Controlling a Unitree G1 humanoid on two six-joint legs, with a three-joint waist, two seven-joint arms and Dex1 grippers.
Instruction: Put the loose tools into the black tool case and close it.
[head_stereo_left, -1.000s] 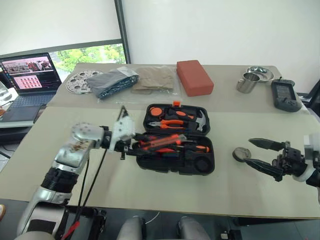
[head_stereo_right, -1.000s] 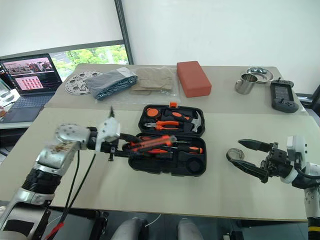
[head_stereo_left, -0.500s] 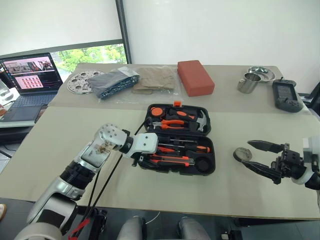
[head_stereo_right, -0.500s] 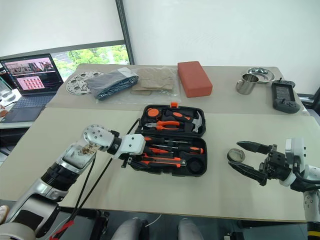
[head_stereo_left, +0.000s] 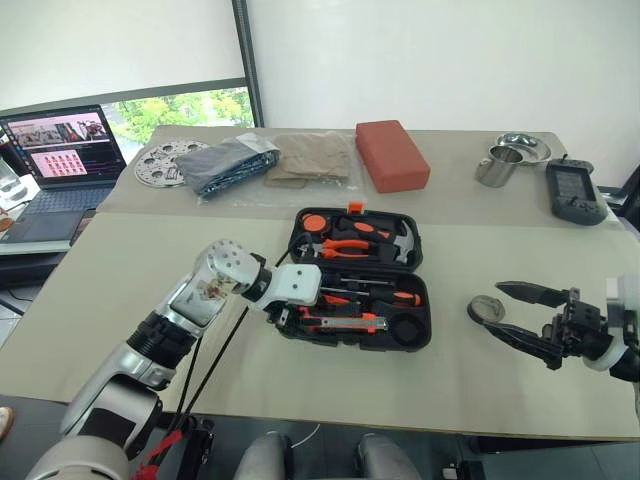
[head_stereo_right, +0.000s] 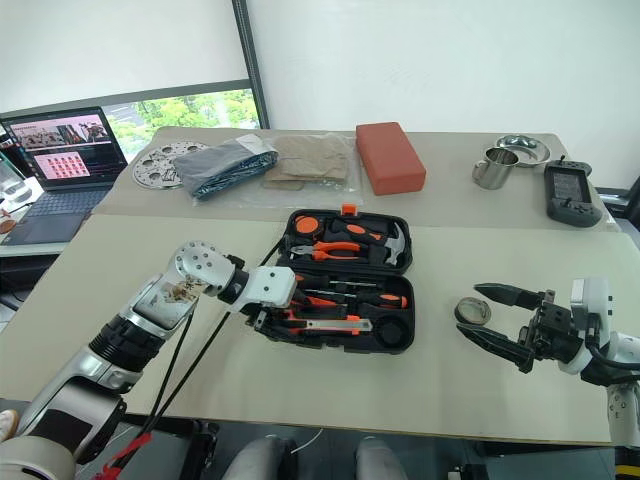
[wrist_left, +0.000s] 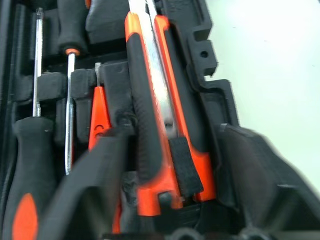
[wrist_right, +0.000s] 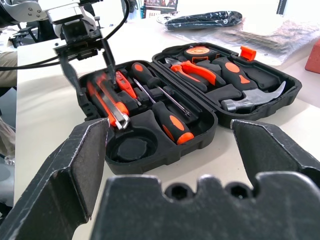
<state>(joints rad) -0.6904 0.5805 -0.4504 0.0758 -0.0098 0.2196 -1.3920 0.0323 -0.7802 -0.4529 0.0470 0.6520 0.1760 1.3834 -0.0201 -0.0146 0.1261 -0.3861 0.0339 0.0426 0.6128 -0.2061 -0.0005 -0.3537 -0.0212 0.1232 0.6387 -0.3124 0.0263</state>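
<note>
Your left gripper (wrist_left: 165, 165) stands spread over the utility knife (head_stereo_left: 340, 322), which lies in its recess along the near edge of the tool case (head_stereo_left: 356, 282), itself open at the middle of the table (head_stereo_left: 120, 270) (the spread suggests a release, not a grip). Further right, the tape roll (head_stereo_left: 485, 308) lies loose near the table's right edge, just beside your right gripper (head_stereo_left: 528, 312), whose fingers are wide apart and empty, likely poised to take it. From the head views the left fingertips are hidden behind the wrist housing, so contact with the knife is hard to judge.

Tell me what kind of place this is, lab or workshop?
Probably an office or lab set up for robot trials, not a workshop: plain beige tables by a window, an open laptop, and an open tool case laid out with assorted props.
</note>
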